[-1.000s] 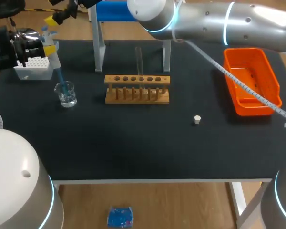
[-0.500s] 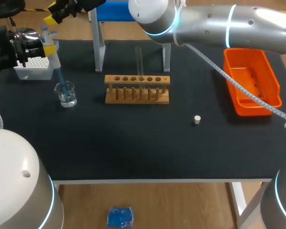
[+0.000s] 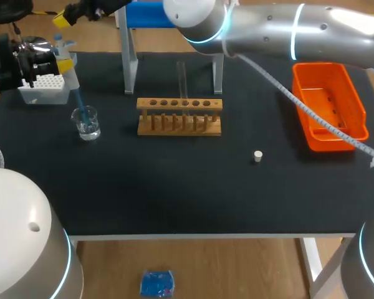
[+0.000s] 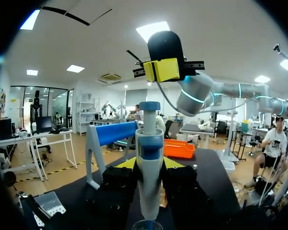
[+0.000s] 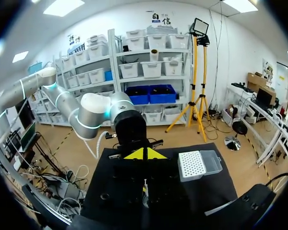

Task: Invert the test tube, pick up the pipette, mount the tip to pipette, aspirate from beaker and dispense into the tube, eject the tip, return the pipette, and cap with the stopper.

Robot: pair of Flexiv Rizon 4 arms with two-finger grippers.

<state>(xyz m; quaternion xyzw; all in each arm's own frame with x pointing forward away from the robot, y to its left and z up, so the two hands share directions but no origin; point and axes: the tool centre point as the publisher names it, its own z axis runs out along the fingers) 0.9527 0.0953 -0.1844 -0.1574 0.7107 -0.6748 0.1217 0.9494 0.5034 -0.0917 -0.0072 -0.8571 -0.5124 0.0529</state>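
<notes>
Head view: left claw (image 3: 63,63) gripping pipette (image 3: 73,84) by left edge of table (image 3: 12,143); right claw (image 3: 62,18) clenched.

Room bright, evenly lit. Light falls from ceiling panels overhead, which flare white in left wrist view. Black table (image 3: 174,187) matte, soaks up light, no hot spots. Shadows soft and short: faint one at foot of wooden rack (image 3: 179,116), barely any beside stopper (image 3: 258,156). Strong sheen along right arm (image 3: 280,31), silver shell near white in places. Small glints on beaker (image 3: 86,123). Pipette (image 4: 149,191), clamped in left gripper (image 4: 149,164), evenly lit, pale highlight down barrel. Orange tray (image 3: 329,106) vivid, without glare.
</notes>
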